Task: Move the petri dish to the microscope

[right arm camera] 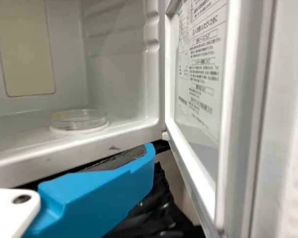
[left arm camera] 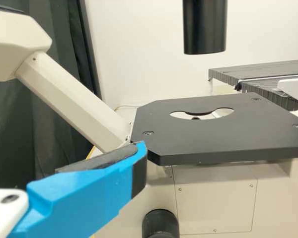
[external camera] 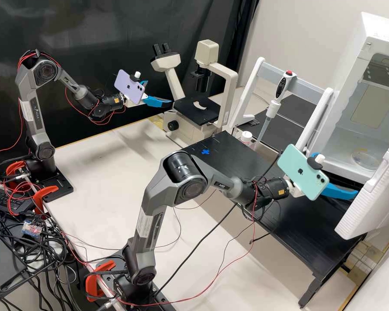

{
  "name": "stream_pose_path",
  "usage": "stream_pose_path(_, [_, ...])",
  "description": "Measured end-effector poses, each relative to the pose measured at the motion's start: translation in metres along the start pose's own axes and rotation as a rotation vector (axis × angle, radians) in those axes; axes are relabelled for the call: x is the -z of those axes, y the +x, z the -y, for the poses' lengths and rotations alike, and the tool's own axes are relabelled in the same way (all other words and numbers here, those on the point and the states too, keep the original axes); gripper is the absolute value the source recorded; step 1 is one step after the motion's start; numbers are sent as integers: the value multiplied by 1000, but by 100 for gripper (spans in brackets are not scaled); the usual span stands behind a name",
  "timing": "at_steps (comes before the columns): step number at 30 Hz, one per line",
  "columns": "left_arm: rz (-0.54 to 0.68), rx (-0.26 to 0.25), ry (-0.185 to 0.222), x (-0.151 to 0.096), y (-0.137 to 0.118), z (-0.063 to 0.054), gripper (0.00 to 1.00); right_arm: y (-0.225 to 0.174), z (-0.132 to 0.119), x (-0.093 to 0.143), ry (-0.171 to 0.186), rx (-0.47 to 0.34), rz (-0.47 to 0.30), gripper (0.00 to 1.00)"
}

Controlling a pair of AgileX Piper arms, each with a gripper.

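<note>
Beside the microscope (external camera: 224, 73) stage, my left gripper (external camera: 161, 96) stands open. In the left wrist view, one finger of the left gripper (left arm camera: 87, 191) shows close by the edge of the black stage (left arm camera: 213, 141). The clear petri dish (external camera: 365, 159) lies on the floor of the white cabinet. My right gripper (external camera: 338, 179), also open, is outside the cabinet's mouth near its door. In the right wrist view, the petri dish (right arm camera: 78, 122) lies flat behind the front sill, and a finger of the right gripper (right arm camera: 97, 193) is below that sill, apart from the dish.
The cabinet door (right arm camera: 198, 109) stands open beside the right gripper. A pipette (external camera: 274, 99) hangs on a white-framed rack, with a white-capped bottle (external camera: 246, 137) near it. A black raised shelf (external camera: 233, 162) lies between microscope and cabinet. Cables cross the bench (external camera: 103, 160).
</note>
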Motion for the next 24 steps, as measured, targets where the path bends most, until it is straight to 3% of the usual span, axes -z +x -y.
stream_pose_path(9, [0, 0, 0, 0, 0, 0, 100, 50, 2, 7, 52, 45, 0, 100])
stream_pose_path(24, [0, 0, 0, 0, 0, 0, 100, 109, 20, -3, 36, 119, 47, 100])
